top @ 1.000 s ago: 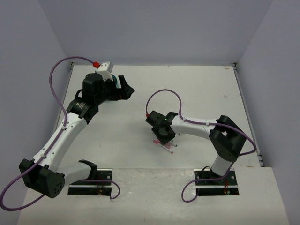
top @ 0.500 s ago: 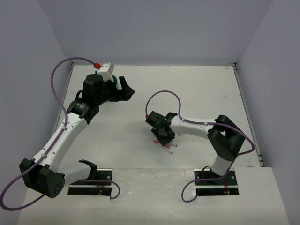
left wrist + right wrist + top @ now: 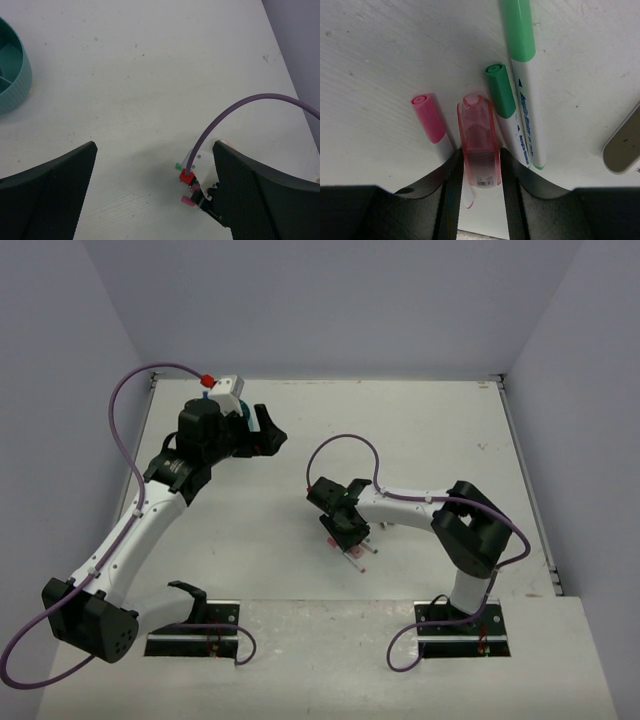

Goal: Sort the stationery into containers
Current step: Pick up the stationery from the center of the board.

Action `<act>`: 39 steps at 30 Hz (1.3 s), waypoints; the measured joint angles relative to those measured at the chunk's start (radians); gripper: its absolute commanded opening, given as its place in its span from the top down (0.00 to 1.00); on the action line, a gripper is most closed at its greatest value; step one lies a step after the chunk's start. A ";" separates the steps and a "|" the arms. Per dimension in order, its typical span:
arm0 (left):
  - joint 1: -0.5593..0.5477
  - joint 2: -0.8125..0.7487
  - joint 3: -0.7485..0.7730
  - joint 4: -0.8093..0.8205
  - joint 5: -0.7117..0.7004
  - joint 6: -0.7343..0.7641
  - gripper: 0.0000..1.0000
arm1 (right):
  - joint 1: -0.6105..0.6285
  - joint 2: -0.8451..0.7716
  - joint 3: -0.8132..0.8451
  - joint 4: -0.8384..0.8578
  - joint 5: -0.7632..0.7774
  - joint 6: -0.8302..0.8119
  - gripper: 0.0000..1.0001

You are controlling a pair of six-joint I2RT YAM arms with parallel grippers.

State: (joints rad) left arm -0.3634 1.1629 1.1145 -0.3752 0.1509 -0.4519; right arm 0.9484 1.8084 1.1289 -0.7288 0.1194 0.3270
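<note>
A clear pink plastic item on the surface (image 3: 150,60) is pinched by the right tool (image 3: 480,156), a pink marker (image 3: 430,117) at its 9 o'clock. The left tool (image 3: 154,147) is spread, the teal tub (image 3: 12,85) at 10 o'clock.

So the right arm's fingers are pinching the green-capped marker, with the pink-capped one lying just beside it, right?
Not quite. In the right wrist view the fingers are pinching the clear pink plastic item, not a green marker. The pink-capped marker does lie just beside it; the green-capped marker lies on its other side.
</note>
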 measured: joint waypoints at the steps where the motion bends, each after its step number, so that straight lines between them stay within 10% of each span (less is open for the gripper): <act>1: 0.000 0.000 0.000 0.000 0.000 0.000 0.00 | 0.000 0.001 0.001 0.000 -0.001 0.000 0.63; 12: 0.000 0.000 -0.016 0.019 0.007 -0.005 0.00 | 0.000 0.003 0.014 -0.004 0.006 -0.012 1.00; 29: -0.039 -0.012 -0.197 0.320 0.245 -0.257 0.00 | 0.000 -0.474 -0.020 0.254 0.079 -0.067 1.00; 39: -0.181 0.093 -0.202 0.491 0.318 -0.339 0.26 | 0.000 -0.493 -0.037 0.304 0.100 -0.067 1.00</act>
State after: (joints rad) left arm -0.5447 1.2556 0.9127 0.1156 0.4689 -0.7910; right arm 0.9482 1.3151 1.0924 -0.4249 0.2192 0.2600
